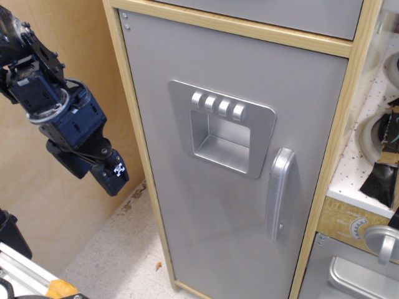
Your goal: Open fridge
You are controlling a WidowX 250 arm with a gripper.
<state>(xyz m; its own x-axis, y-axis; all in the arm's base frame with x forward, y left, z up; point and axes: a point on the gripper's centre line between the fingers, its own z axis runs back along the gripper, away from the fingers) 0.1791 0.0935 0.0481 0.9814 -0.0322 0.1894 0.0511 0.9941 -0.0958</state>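
Note:
The fridge (212,205) is a tall toy cabinet with a light wood frame (140,143) and a large grey door. The door sits flush in the frame and is shut. It bears a silver dispenser panel (221,128) with several buttons and a curved vertical silver handle (278,193) near its right edge. My gripper (98,179) is dark blue and black. It hangs at the left, beside the fridge's left frame post, apart from the door and far from the handle. Its fingers look spread and hold nothing.
A small plain grey panel (299,15) sits above the door. An oven door with a knob (361,261) and a white speckled counter with stove burners lie at the right. A plywood wall (68,37) stands behind my arm. The speckled floor (118,255) lies below.

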